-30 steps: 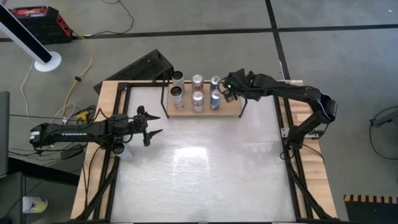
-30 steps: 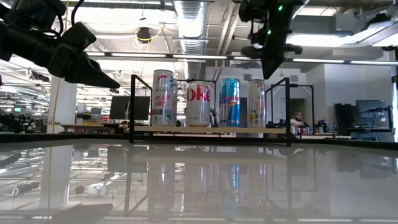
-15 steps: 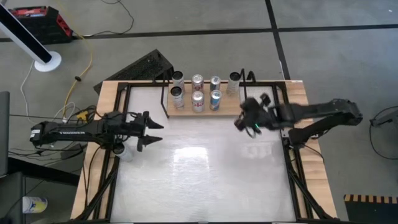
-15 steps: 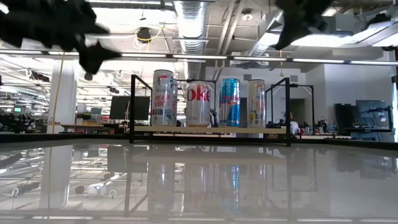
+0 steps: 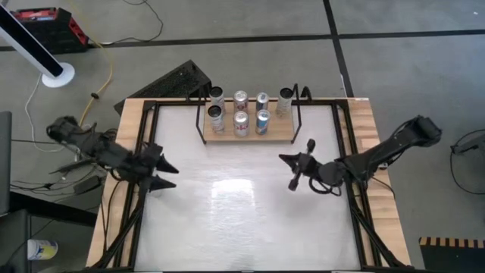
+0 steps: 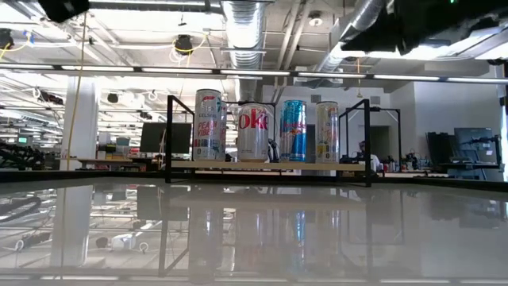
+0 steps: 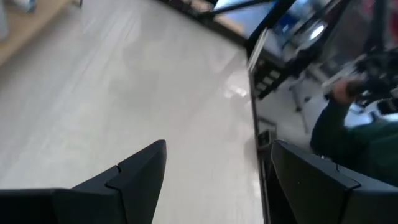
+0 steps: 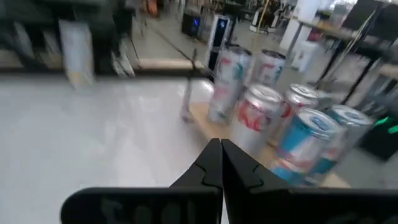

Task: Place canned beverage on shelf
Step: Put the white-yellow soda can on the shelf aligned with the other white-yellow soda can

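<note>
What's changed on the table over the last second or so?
The right gripper, shut and empty, pulled back from the shelf to mid-table, leaving the seventh can at the shelf's back right corner. The left gripper, open and empty, drew back toward the table's left edge. The other six cans stayed put.

Cans standing on the wire-framed shelf

The light-wood shelf (image 5: 250,135) sits upper centre of the high view, carrying seven upright cans (image 5: 241,121) in two rows; the low view shows three cans (image 6: 253,132) side by side in front and a fourth at the back right.
</note>
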Robot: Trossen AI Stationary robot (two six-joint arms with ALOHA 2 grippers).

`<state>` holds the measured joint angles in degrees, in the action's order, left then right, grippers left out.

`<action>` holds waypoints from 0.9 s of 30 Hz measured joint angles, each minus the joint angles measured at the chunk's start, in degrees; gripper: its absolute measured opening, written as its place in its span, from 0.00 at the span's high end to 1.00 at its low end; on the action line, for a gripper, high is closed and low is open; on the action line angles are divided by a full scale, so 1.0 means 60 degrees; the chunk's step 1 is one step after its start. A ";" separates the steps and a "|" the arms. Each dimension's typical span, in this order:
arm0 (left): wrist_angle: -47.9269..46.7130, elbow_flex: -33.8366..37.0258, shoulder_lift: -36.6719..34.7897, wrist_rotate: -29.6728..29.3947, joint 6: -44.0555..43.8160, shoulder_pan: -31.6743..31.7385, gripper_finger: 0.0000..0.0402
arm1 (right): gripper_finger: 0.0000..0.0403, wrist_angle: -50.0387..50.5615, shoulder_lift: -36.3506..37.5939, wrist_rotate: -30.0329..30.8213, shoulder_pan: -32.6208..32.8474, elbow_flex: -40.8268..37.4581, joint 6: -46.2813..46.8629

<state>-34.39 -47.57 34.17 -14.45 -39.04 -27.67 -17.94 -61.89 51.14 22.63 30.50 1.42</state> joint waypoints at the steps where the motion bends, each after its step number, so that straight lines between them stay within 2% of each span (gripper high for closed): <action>1: -0.0405 -0.0330 0.0269 -0.0260 -0.0236 -0.0345 0.32 | 0.95 -0.0060 -0.0115 0.0009 -0.0063 -0.0068 -0.0457; 4: -0.1732 -0.1318 0.1137 -0.0684 -0.0954 -0.1134 0.32 | 0.95 -0.0509 -0.0356 -0.0001 -0.0304 0.0065 -0.1486; 9: -0.4388 -0.2551 0.2443 -0.1356 -0.2401 -0.1718 0.32 | 0.95 -0.0618 -0.0363 -0.0553 -0.0833 0.0124 -0.1707; 12: -0.5471 -0.2798 0.3041 -0.1182 -0.3005 -0.1746 0.32 | 0.95 -0.0566 -0.0371 -0.1337 -0.1150 0.0124 -0.1727; 15: -0.5889 -0.2806 0.3429 -0.0389 -0.3193 -0.1745 0.32 | 0.95 -0.0619 -0.0368 -0.2101 -0.1433 0.0124 -0.1751; 18: -0.6143 -0.2806 0.3731 0.0099 -0.3145 -0.1746 0.32 | 0.95 -0.0699 -0.0371 -0.2523 -0.1696 0.0124 -0.1699; 21: -0.6366 -0.2806 0.3915 0.0152 -0.2733 -0.1742 0.32 | 0.95 -0.0794 -0.0371 -0.2775 -0.1872 0.0124 -0.1674; 27: -0.6456 -0.2810 0.4176 0.0114 -0.0573 -0.1739 0.32 | 0.95 -0.0815 -0.0371 -0.3221 -0.2109 0.0124 -0.1568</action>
<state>-73.12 -64.42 59.22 -13.77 -42.48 -38.11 -22.83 -64.12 31.82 9.98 31.24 -7.99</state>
